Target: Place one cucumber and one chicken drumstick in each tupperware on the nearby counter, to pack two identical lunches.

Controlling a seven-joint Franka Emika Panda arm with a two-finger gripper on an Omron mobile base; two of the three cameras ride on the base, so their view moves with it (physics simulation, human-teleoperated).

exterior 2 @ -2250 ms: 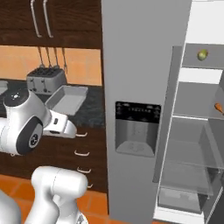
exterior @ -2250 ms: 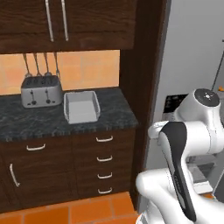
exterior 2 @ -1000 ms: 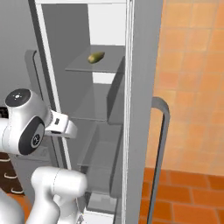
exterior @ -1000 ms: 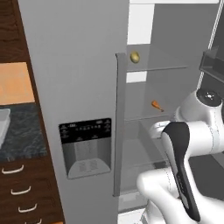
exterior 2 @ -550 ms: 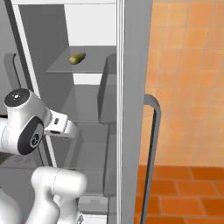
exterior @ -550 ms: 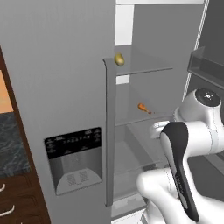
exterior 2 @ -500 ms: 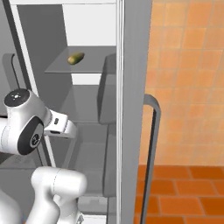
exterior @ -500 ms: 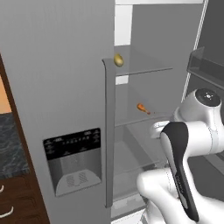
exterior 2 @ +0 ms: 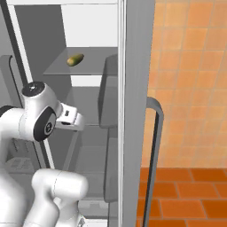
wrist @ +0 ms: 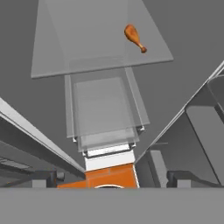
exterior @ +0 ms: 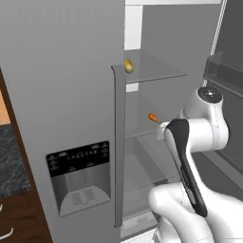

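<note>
An orange-brown chicken drumstick (wrist: 134, 38) lies on the fridge's middle glass shelf, and the left base view has the drumstick (exterior: 153, 117) just left of my arm. One shelf higher lies a small olive-green cucumber (exterior: 128, 66), also seen as the cucumber (exterior 2: 75, 59) in the right base view. My gripper (wrist: 111, 181) is open and empty, pointing down into the fridge, well short of the drumstick. A sliver of the black counter (exterior: 6, 161) shows at the far left. The tupperware is out of view.
The closed grey fridge door (exterior: 71, 118) with its dispenser panel (exterior: 79, 175) stands left of the opening. The open door (exterior 2: 135, 111) with a curved handle (exterior 2: 155, 146) stands to the right. A clear drawer (wrist: 103, 109) lies below the shelves. Orange tiles cover the floor (exterior 2: 181, 199).
The whole picture has swung from the counter with its toaster and tupperware to the open fridge, so the base has moved. The arm has changed its pose and the gripper stays open.
</note>
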